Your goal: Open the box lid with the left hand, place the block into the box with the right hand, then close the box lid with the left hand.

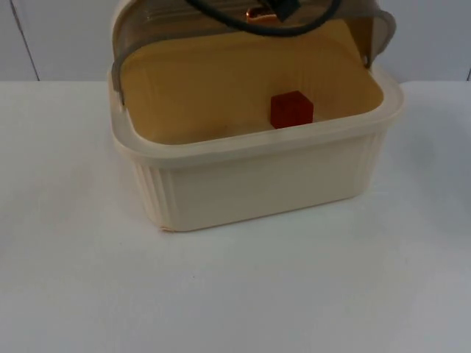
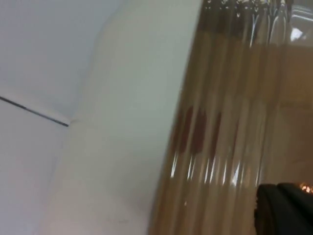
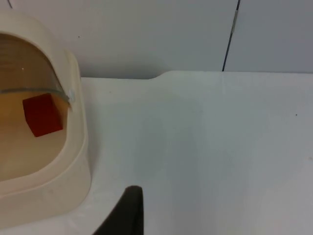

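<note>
A cream box (image 1: 257,184) stands at the back of the table with its translucent brown lid (image 1: 377,33) swung up and back. A red block (image 1: 291,109) lies on the box floor, toward the right side. My left gripper (image 1: 283,11) is up at the raised lid's top edge. In the left wrist view the ribbed lid (image 2: 230,122) is very close to my left gripper (image 2: 283,213), and the block (image 2: 195,129) shows as red streaks through it. My right gripper (image 3: 124,215) hangs over bare table to the right of the box (image 3: 73,161), apart from the block (image 3: 43,115).
White table (image 1: 235,294) stretches in front of the box and to its right (image 3: 220,156). The grey partition wall (image 3: 161,34) rises directly behind the box.
</note>
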Robot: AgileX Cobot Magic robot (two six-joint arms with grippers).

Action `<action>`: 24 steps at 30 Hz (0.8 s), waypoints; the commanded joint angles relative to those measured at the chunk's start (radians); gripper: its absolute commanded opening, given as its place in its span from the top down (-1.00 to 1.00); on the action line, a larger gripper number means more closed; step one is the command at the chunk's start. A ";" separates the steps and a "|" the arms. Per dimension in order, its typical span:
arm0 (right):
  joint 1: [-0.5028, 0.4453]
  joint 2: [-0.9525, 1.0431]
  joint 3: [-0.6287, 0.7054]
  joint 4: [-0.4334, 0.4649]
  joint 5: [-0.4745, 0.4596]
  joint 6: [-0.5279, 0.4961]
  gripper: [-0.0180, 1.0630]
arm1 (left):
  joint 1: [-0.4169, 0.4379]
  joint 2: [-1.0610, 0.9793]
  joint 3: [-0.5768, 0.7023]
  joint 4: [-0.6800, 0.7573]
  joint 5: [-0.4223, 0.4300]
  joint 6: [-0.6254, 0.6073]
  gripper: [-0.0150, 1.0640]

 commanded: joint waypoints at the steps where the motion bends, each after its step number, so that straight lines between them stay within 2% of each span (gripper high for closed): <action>1: 0.005 -0.005 -0.004 -0.006 -0.001 0.005 -0.98 | -0.006 -0.023 0.045 -0.019 -0.022 -0.017 0.98; 5: 0.005 -0.005 -0.004 -0.006 -0.003 0.007 -0.98 | -0.010 -0.066 0.217 -0.017 -0.157 -0.013 0.98; 6: 0.005 -0.005 -0.004 -0.006 -0.003 0.007 -0.98 | -0.010 -0.066 0.217 -0.017 -0.157 -0.013 0.98; 9: 0.005 -0.005 -0.004 -0.006 -0.003 0.007 -0.98 | -0.029 -0.119 0.328 -0.006 -0.248 -0.001 0.98; 17: 0.005 -0.005 -0.004 -0.006 -0.009 0.014 -0.98 | -0.053 -0.148 0.425 -0.019 -0.312 0.002 0.98; 22: 0.005 -0.028 -0.004 -0.006 -0.012 0.015 -0.98 | -0.081 -0.163 0.499 -0.034 -0.381 0.002 0.98; 24: 0.005 -0.048 -0.004 -0.006 -0.008 0.015 -0.98 | -0.092 -0.172 0.541 -0.082 -0.437 0.002 0.98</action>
